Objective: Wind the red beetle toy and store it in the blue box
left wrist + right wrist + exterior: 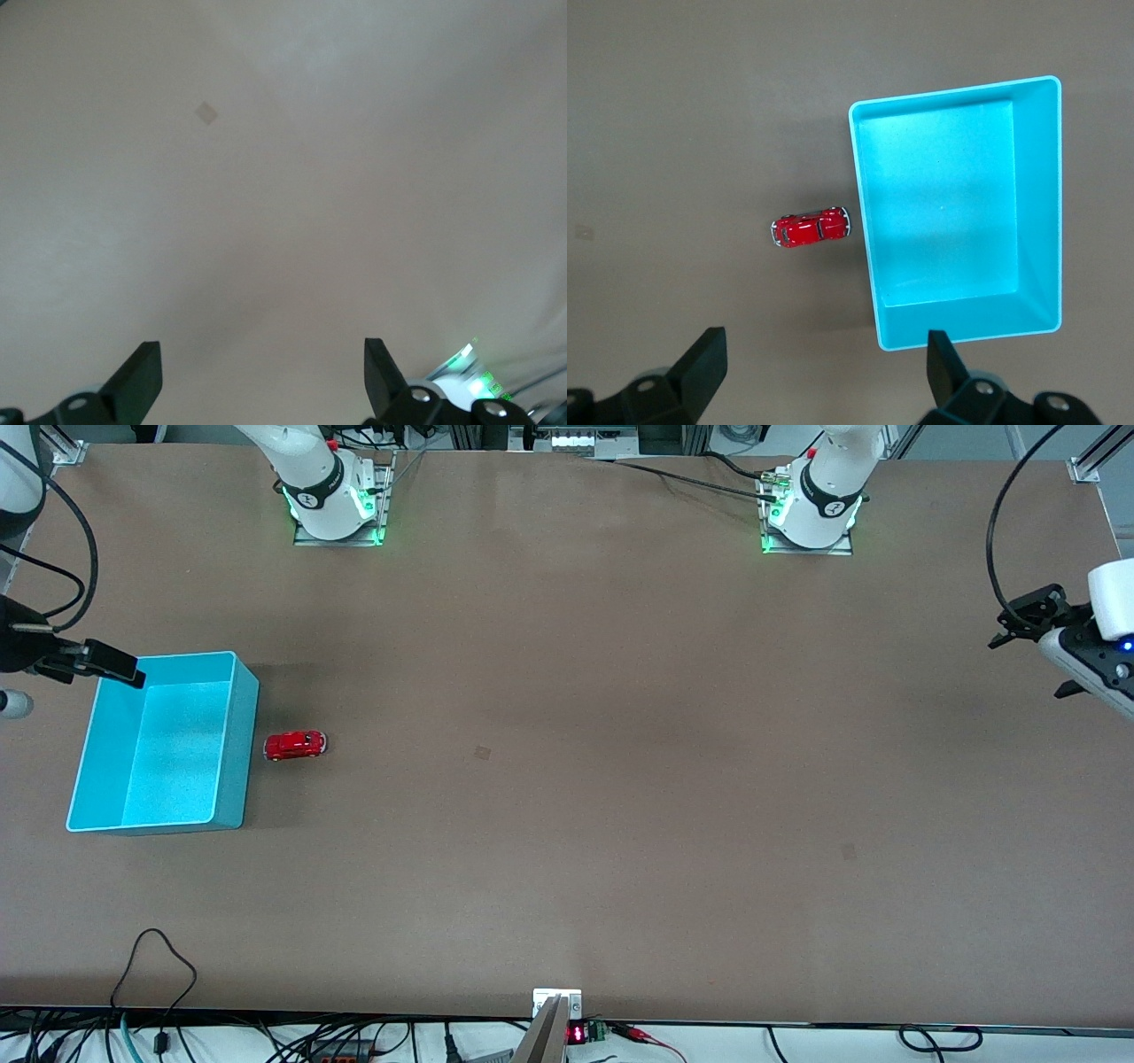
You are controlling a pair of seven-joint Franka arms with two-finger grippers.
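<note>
Toward the right arm's end of the brown table (567, 779), a tiny glossy red beetle-shaped toy car (295, 745) stood on its wheels just beside the long outer wall of a light blue rectangular plastic bin (237, 753) with rounded corners and a thin paler rim. Toy and bin did not touch; a narrow strip of bare tabletop showed between them. The car lay on the side of the bin that faced the middle of the table, roughly level with the midpoint of that wall, its length pointing at the wall. The bin sat open-topped, and nothing showed on its pale floor.

The right gripper (106, 662) hung in the air over the corner of the bin nearest the robots' bases, its dark fingers spread wide and holding nothing. From the right wrist view, both fingertips (704, 359) framed the scene, with the red toy (811, 227) and the bin (864, 230) lying well below them.

The left gripper (1028, 615) waited above the left arm's end of the table, well apart from toy and bin. Its jaws also stood wide with nothing between them; in the left wrist view its fingertips (142, 372) showed over bare tabletop only, marked by one small pale square patch (206, 112).
</note>
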